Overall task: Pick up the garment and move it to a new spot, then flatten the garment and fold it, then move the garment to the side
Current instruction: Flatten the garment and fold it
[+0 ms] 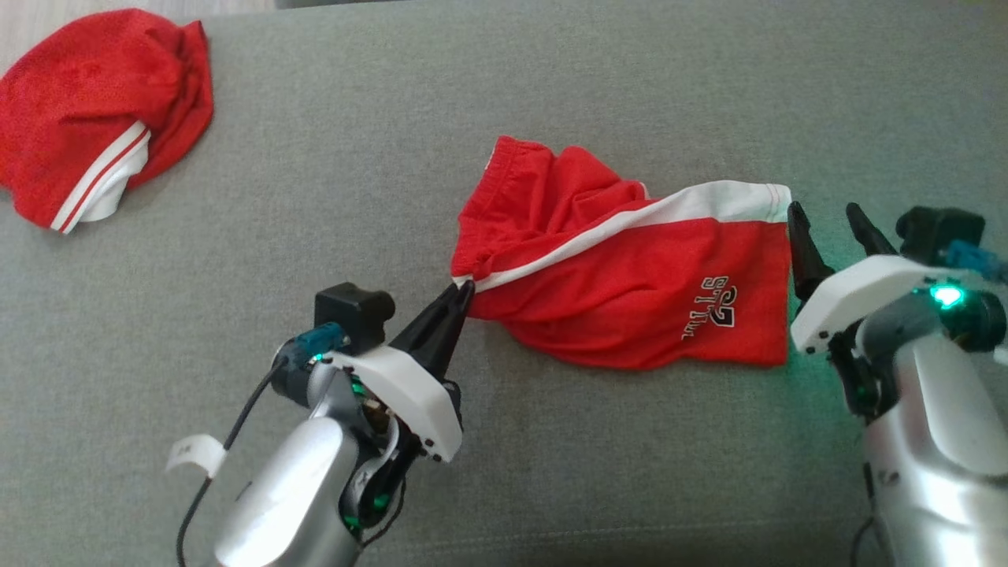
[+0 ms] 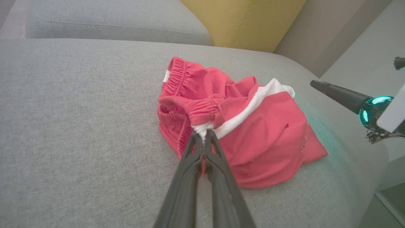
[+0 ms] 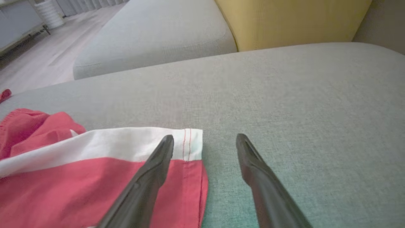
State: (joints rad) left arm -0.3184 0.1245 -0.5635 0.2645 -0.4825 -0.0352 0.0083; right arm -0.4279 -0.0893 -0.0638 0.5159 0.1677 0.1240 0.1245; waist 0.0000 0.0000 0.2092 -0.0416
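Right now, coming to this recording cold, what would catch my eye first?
The red shorts with a white side stripe lie crumpled midway across the grey fabric cushion, with the left gripper shut on a waistband corner. The right gripper is open beside the hem at the other end. A second red garment with white trim sits bunched at the head view's upper left.

The garment (image 1: 622,276) lies on the sofa cushion (image 1: 394,118), right of centre. The left gripper (image 1: 465,291) meets its left corner (the waistband end); the right gripper (image 1: 824,209) stands at its right hem. A second garment (image 1: 87,110) lies at the far left, well apart from both.
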